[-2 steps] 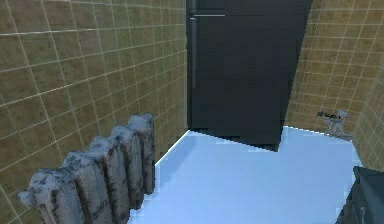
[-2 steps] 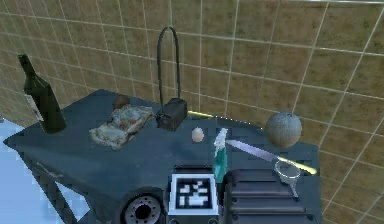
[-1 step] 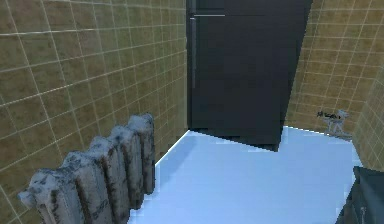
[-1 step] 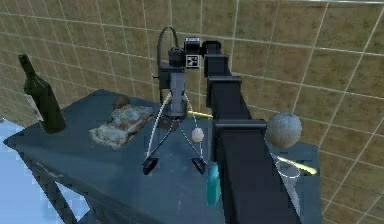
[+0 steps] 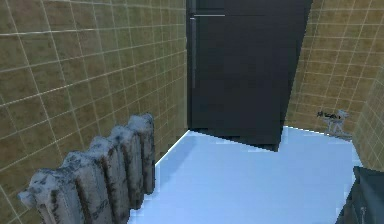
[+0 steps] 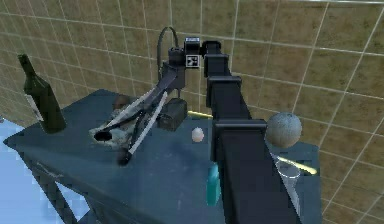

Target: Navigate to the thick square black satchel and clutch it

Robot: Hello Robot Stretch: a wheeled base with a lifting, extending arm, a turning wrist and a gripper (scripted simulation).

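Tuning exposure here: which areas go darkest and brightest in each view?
Forward view: the tall black unit is darkest, almost featureless, and the pale floor is brightest. Arm side view: the arm reads flat black, while the grey ball shows soft shading.
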